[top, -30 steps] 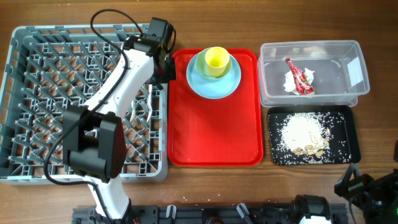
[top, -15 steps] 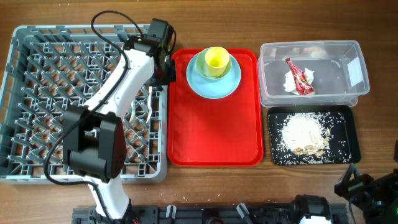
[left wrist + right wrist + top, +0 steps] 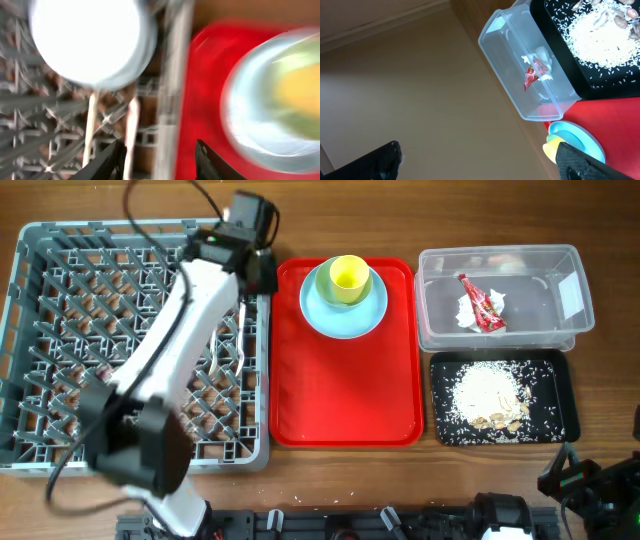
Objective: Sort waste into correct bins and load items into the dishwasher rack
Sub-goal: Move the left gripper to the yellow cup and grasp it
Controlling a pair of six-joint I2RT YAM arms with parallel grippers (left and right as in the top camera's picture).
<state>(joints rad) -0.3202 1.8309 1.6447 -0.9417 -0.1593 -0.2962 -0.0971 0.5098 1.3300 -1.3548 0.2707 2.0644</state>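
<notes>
My left gripper (image 3: 262, 275) is open and empty over the far right corner of the grey dishwasher rack (image 3: 40, 330). In the blurred left wrist view its jaws (image 3: 160, 165) straddle the rack wall, beside the red tray (image 3: 205, 100). A pale blue bowl (image 3: 85, 40) and two white utensil handles (image 3: 90, 130) lie in the rack. The yellow-green cup (image 3: 347, 278) sits on a pale blue dish (image 3: 343, 315) on the red tray. The clear tub (image 3: 545, 330) holds the red wrapper (image 3: 480, 302) and the napkin (image 3: 467, 312). The black tray (image 3: 555, 370) holds rice scraps (image 3: 490, 395). My right gripper (image 3: 482, 165) is open and empty.
The red serving tray (image 3: 345, 400) lies between the rack and the bins. The right arm (image 3: 590, 480) is held high at the table's front right corner. The wooden table (image 3: 300, 480) shows along the front edge.
My left arm has swung and is blurred with motion. Its gripper has shifted a little toward the far edge of the rack. The right arm has not moved.
</notes>
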